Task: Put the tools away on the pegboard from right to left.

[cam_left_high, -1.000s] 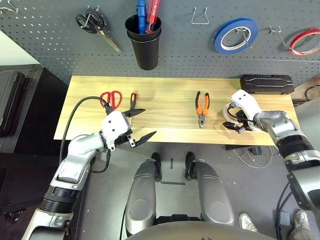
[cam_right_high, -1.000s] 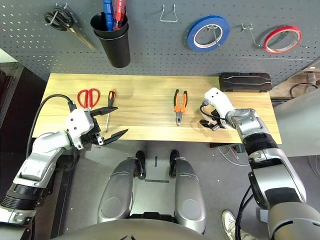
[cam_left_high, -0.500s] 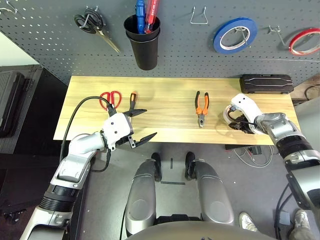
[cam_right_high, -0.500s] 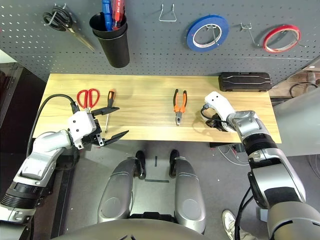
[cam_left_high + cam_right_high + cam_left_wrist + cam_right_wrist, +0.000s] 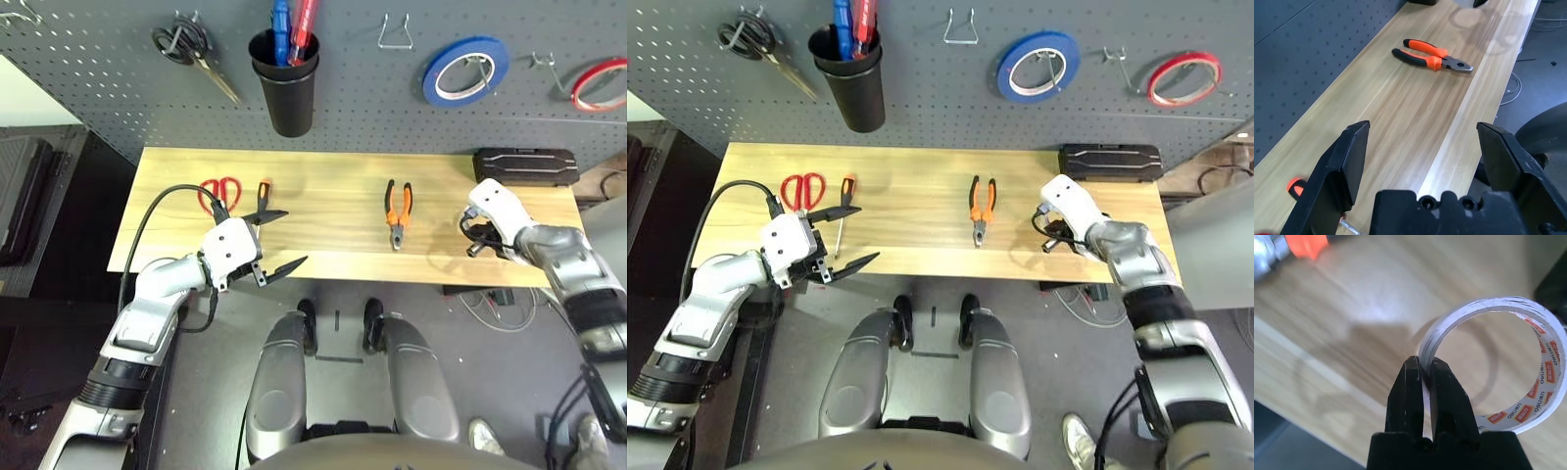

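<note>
In the right wrist view my right gripper [image 5: 1424,363] is shut on the wall of the cream-white tape roll [image 5: 1488,303], held just above the table's right end; the head view shows this gripper [image 5: 476,235] near the front edge. The orange-and-black pliers [image 5: 396,208] lie mid-table. The slim screwdriver [image 5: 262,193] and the red-handled scissors [image 5: 218,191] lie at the left. My left gripper [image 5: 292,238] hangs open at the front edge, just right of the screwdriver, holding nothing. The pegboard [image 5: 372,98] rises behind the table.
On the pegboard hang black-handled scissors [image 5: 186,49], a black cup [image 5: 285,83] holding pens, an empty wire hook [image 5: 395,31], a blue tape roll [image 5: 464,70], a bare hook [image 5: 544,64] and a red tape roll [image 5: 598,82]. A black case [image 5: 524,164] lies at the table's back right.
My right gripper has shut on the tape roll and drifted a little to the right with it. The left arm has stayed put.
</note>
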